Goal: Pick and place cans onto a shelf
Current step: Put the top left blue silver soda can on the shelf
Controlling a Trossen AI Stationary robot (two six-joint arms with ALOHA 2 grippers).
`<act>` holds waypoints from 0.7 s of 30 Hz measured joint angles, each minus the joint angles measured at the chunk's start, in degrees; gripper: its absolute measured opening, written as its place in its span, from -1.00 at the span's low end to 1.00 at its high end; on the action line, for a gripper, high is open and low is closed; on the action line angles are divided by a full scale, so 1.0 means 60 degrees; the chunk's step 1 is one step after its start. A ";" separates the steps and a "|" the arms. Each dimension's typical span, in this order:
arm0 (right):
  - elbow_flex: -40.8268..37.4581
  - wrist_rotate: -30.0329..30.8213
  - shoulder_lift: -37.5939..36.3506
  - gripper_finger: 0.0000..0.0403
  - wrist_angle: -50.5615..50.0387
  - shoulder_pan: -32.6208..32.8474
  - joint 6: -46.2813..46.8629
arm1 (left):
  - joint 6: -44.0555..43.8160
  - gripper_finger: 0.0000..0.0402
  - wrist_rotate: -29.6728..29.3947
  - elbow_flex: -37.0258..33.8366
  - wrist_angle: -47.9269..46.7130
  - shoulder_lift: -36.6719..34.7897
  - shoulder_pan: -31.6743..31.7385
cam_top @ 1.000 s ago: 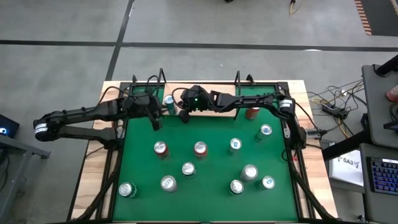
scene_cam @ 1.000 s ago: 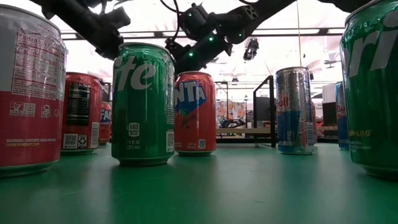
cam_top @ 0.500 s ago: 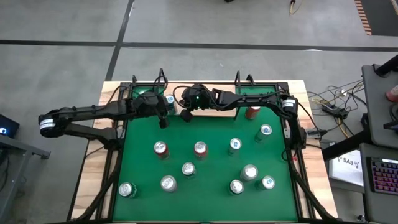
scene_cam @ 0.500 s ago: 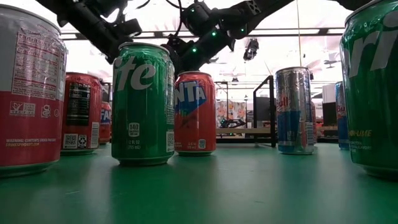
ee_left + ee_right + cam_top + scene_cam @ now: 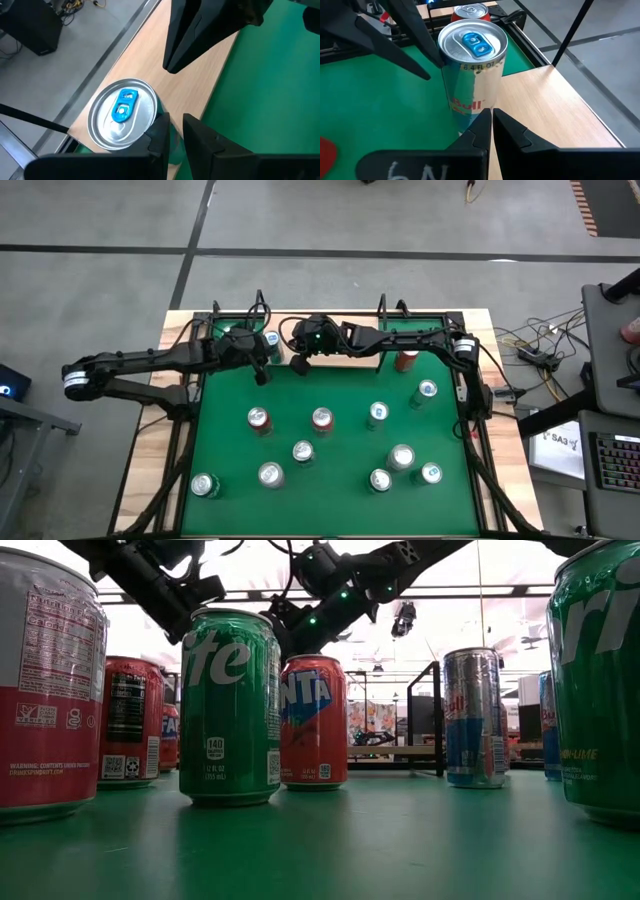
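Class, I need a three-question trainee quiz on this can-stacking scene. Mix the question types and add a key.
1. True or false: the right gripper is clamped around the silver-blue can.
2. Multiple choice: the pull tab on that can's top is A) red, B) blue, C) green.
3. Fill in the missing word: that can is standing ______, not lying on its side.

Key
1. False. Its fingers are shut in front of the can, with nothing between them.
2. B
3. upright
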 joint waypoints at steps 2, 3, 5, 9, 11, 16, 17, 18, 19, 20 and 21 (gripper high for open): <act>0.0000 -0.0026 0.0000 -0.96 0.0007 0.0000 0.0040 | -0.0033 -0.82 0.0001 -0.0001 -0.0012 -0.0037 0.0000; 0.0000 -0.0059 0.0000 -0.96 0.0011 0.0016 0.0065 | -0.0036 -0.82 0.0013 0.0007 -0.0033 -0.0074 -0.0002; 0.0000 -0.0079 0.0075 -0.96 0.0141 0.0029 0.0058 | -0.0039 -0.82 0.0156 0.0108 -0.0140 -0.0147 -0.0042; 0.0000 -0.0105 0.0347 -0.96 0.0778 0.0079 0.0040 | 0.0037 -0.82 0.0627 0.0417 -0.0255 -0.0422 -0.0093; 0.0000 -0.0248 0.0482 -0.96 0.0878 0.0084 0.0093 | 0.0187 -0.82 0.0630 0.0540 -0.0301 -0.0655 -0.0104; -0.0004 -0.0380 0.0619 -0.96 0.0914 0.0143 0.0108 | 0.0480 -0.82 0.0616 0.0600 -0.0227 -0.1427 -0.0130; -0.0004 -0.0515 0.0619 -0.96 0.0981 0.0147 0.0092 | 0.0486 -0.82 0.0616 0.0590 -0.0146 -0.1592 -0.0129; 0.0000 -0.0692 0.0619 -0.96 0.1082 0.0149 0.0063 | 0.0489 -0.82 0.0616 0.0552 -0.0082 -0.1741 -0.0129; 0.0000 -0.0845 0.0619 -0.96 0.1140 0.0150 0.0069 | 0.0493 -0.82 0.0616 0.0496 -0.0030 -0.1876 -0.0131; -0.0003 -0.0931 0.0619 -0.96 0.1231 0.0168 0.0113 | 0.0486 -0.82 0.0646 0.0448 0.0060 -0.2008 -0.0131; -0.0003 -0.0991 0.0619 -0.96 0.1368 0.0171 0.0119 | 0.0477 -0.82 0.0729 0.0404 0.0171 -0.2122 -0.0128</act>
